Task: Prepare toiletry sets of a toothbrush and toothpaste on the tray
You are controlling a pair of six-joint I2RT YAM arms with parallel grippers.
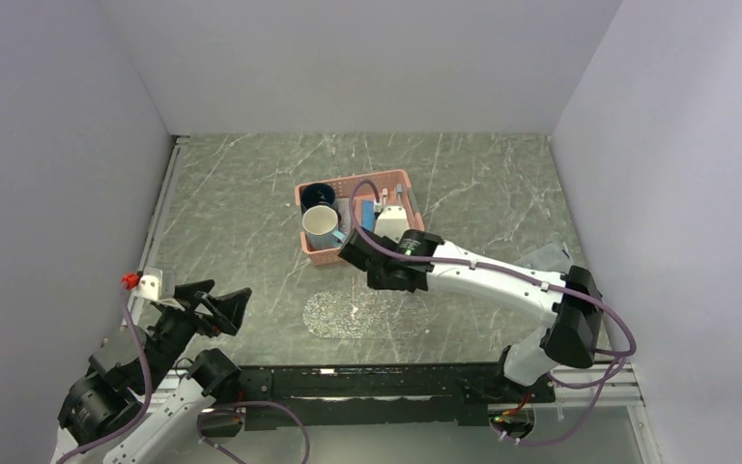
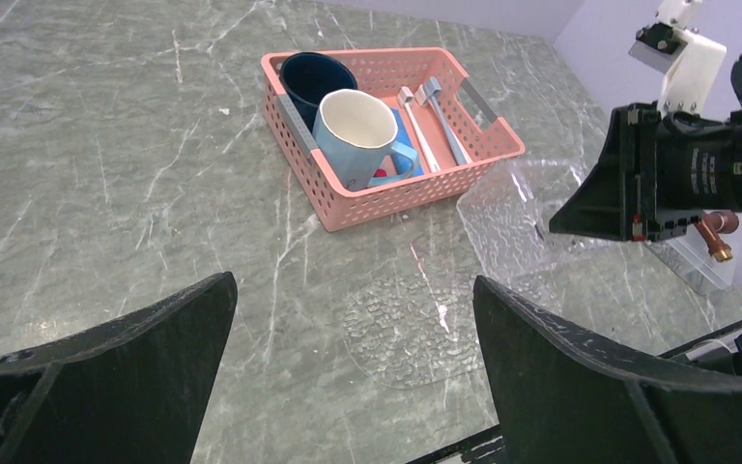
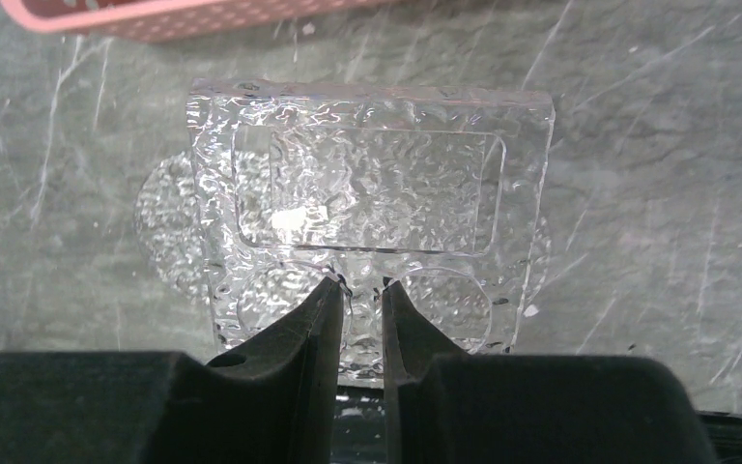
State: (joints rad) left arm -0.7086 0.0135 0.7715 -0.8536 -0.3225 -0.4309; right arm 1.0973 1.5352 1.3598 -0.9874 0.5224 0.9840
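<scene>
Right end effector (image 3: 359,290) pinches near edge of clear, textured rectangular plastic piece (image 3: 367,193) w/ narrow jaws, above clear oval glittery tray (image 1: 338,314) on worktop (image 1: 232,193). Left end effector (image 2: 350,290) spread wide.

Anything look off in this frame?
One thing: the right gripper pinches the edge of a clear, textured rectangular plastic piece, holding it tilted by the flat clear oval tray instead of flat on the table. In the pink mesh basket, the light-blue mug leans askew. No spills visible.

The grey marbled table (image 1: 232,203) carries a pink basket (image 1: 321,257) and, nearer, a flat clear oval tray (image 1: 338,314).
</scene>
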